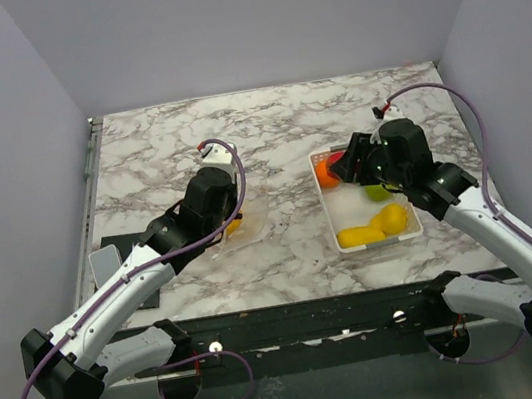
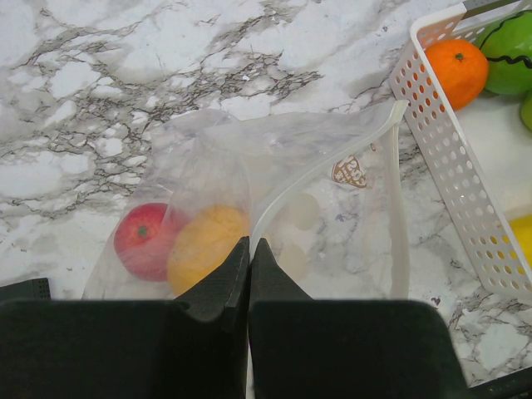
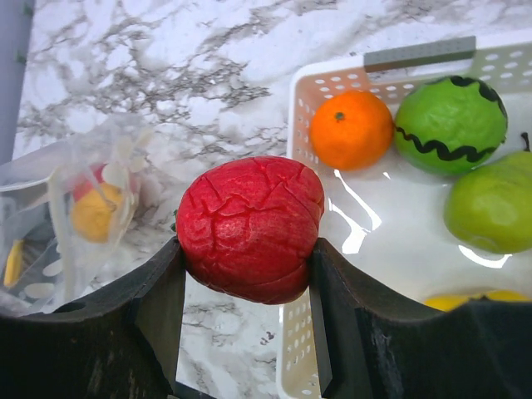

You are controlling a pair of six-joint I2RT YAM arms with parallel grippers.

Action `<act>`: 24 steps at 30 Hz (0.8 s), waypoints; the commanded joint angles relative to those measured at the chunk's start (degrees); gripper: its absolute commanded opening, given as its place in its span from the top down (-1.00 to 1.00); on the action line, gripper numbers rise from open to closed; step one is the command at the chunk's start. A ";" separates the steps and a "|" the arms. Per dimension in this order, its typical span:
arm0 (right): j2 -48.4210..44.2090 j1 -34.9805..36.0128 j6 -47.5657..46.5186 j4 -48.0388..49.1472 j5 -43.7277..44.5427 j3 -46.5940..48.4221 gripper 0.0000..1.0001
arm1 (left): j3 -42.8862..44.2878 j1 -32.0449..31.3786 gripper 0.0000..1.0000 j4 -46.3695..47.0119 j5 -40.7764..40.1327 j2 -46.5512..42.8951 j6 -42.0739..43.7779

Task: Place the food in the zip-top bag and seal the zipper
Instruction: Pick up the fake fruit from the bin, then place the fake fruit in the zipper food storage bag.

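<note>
Over on the right, the right gripper [image 3: 247,258] has the crackle-skinned red fruit [image 3: 249,220] wedged squarely between its two fingers [image 3: 158,307], jaws spread wide around it. The fruit hangs above the white tray's [image 3: 298,112] left rim, half over the marble table [image 1: 176,143]. Behind it in the tray sit an orange [image 3: 351,129], a striped green ball [image 3: 449,125] and a plain green fruit [image 3: 490,204].

On the left, the left gripper [image 2: 250,249] is pinched tight on the near edge of the zip-top bag [image 2: 332,216]. The zipper [image 2: 320,162] curves away from the fingertips toward the tray, so the mouth gapes. Inside, left of the fingers, lie a red piece [image 2: 141,241] and a yellow-orange piece [image 2: 204,245], touching.
</note>
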 commanded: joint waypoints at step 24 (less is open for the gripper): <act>11.40 24.41 -3.73 5.62 -2.36 13.17 0.85 | -0.68 0.26 1.00 0.94 0.05 -0.41 0.57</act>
